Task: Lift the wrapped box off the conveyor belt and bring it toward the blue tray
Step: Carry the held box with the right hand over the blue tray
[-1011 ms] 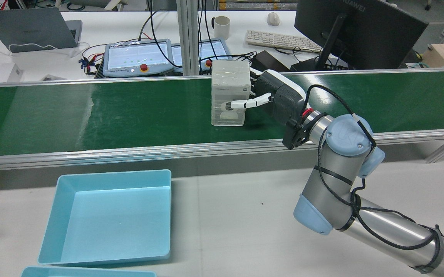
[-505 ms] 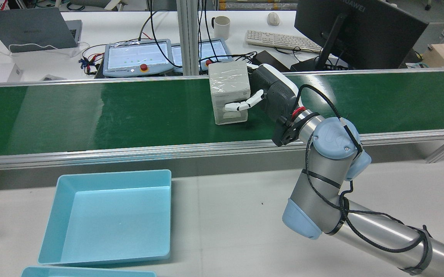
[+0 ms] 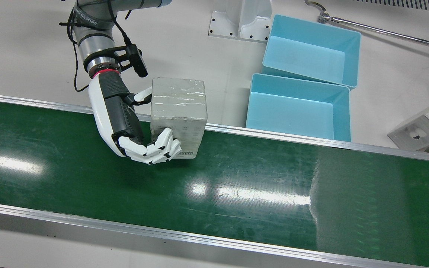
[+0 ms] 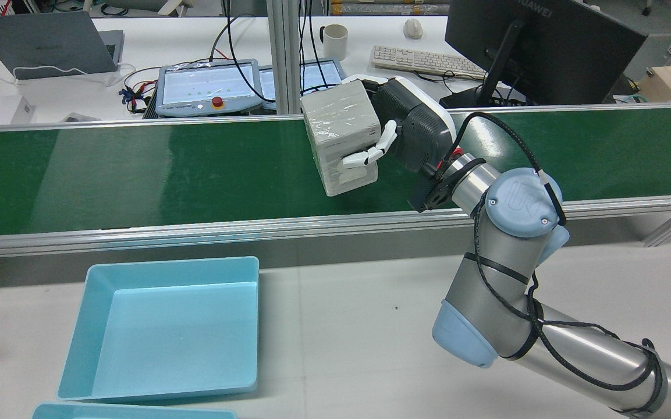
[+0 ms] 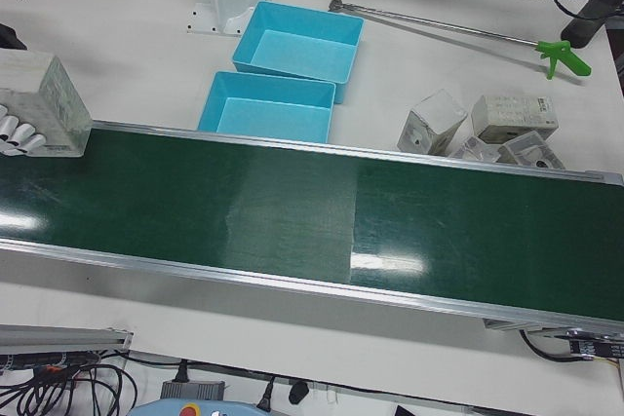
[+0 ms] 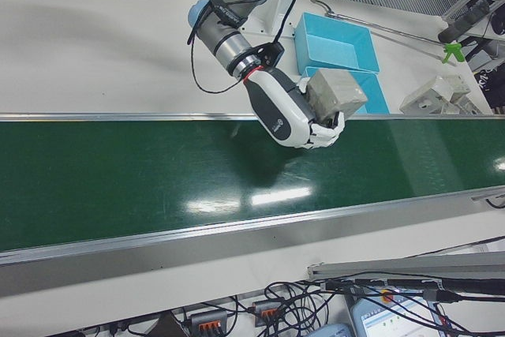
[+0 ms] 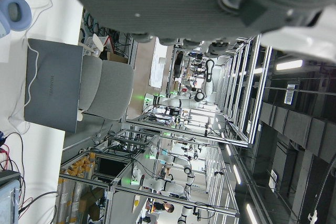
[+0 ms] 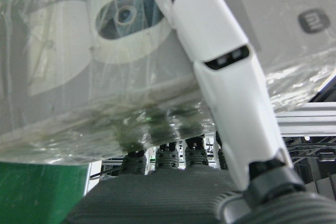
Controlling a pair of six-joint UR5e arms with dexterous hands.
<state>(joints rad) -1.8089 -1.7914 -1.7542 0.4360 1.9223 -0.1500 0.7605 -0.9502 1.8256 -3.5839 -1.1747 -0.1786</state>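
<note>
The right hand is grasping the wrapped box, which has just come up off the conveyor belt and now tilts above it. The pick looks done; the blue tray on the desk remains well apart.

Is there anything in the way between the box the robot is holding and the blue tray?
Nothing visible blocks it. The right hand holds the wrapped box above the conveyor belt. Only the belt's near rail and bare table lie before the blue tray.
</note>
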